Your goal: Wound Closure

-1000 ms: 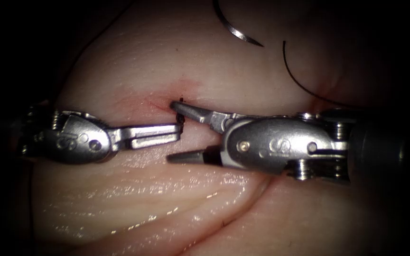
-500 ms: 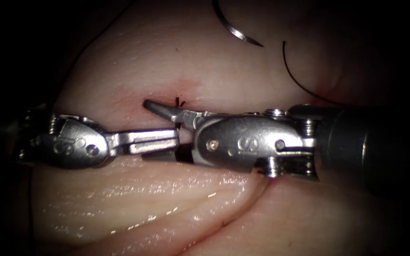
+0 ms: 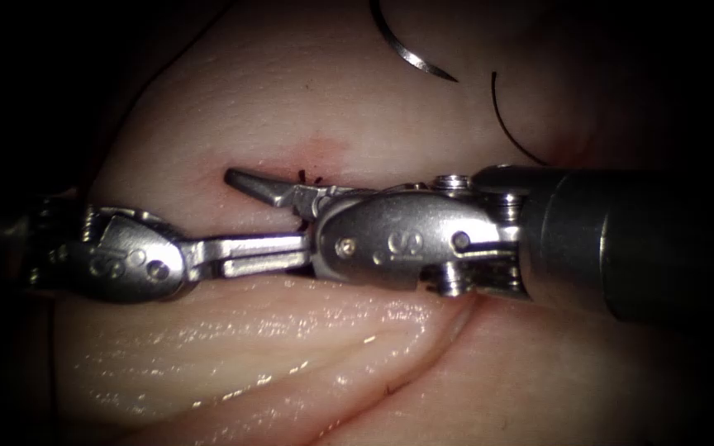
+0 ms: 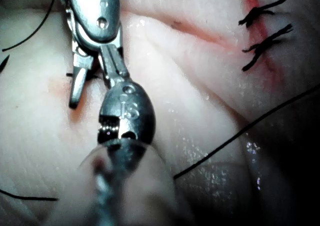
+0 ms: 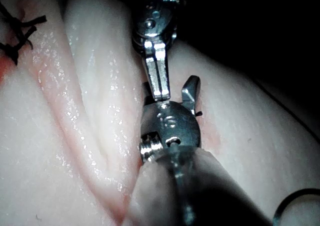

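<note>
My left gripper (image 3: 295, 248) comes in from the left with its jaws shut on a short end of thread beside the knot (image 3: 303, 176) at the cut; its tips sit behind the right tool's body. My right gripper (image 3: 235, 221) is open and straddles the left jaws, its upper jaw lying on the tissue (image 3: 291, 99) just left of the knot. The right tool holds nothing. The curved needle (image 3: 411, 54) lies free on the tissue at the far side, not in it. Its thread (image 3: 507, 124) curves down behind the right shaft. In the right wrist view my left gripper (image 5: 161, 91) shows shut.
Two tied stitches (image 4: 264, 30) with short black ends cross a red stretch of the cut; they also show as stitches (image 5: 19, 31) in the right wrist view. A long strand of thread (image 4: 240, 133) runs over the tissue fold (image 3: 291, 347) nearest the camera.
My right tool has slid left with its jaws open, so its body now covers the left jaws' tips. The left tool shifted slightly left and down. The needle has not moved.
</note>
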Available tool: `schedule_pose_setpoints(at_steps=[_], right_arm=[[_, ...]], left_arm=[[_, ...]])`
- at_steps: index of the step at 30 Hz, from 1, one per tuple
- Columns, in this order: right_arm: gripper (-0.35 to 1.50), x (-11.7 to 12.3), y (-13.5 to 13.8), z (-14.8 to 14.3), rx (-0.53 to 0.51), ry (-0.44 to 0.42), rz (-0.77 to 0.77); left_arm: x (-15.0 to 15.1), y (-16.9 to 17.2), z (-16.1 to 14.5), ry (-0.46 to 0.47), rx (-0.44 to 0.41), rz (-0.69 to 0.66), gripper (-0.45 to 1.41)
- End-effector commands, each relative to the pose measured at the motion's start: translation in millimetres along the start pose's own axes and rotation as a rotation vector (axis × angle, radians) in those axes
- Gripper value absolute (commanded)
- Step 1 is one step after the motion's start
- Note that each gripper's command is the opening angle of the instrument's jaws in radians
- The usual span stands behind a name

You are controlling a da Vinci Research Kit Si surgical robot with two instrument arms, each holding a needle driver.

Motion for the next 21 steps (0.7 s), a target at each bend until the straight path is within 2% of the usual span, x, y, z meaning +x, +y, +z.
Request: schedule_pose_setpoints(at_steps=[1,10,12,14,16,21], right_arm=[[0.94,-0.4,0.1,0.9,0.001,0.013,-0.018],[0.64,-0.3,0.0,0.9,0.014,0.047,-0.038],[0.51,-0.1,0.0,1.0,0.014,0.05,-0.045],[0.24,0.0,0.0,1.0,0.014,0.05,-0.045],[-0.35,-0.1,0.0,1.1,0.021,0.051,-0.045],[-0.35,-0.1,-0.3,1.2,0.043,0.025,-0.127]], left_arm=[[-0.4,0.0,0.6,0.001,-0.001,0.001,-0.45],[-0.5,0.0,0.6,0.004,-0.003,0.002,-0.45],[-0.5,0.0,0.6,0.004,-0.003,0.002,-0.45],[-0.4,0.0,0.7,0.004,-0.003,0.002,-0.45],[-0.4,0.1,0.7,0.004,-0.003,0.002,-0.45],[-0.4,0.1,0.7,0.004,-0.003,0.002,-0.45]])
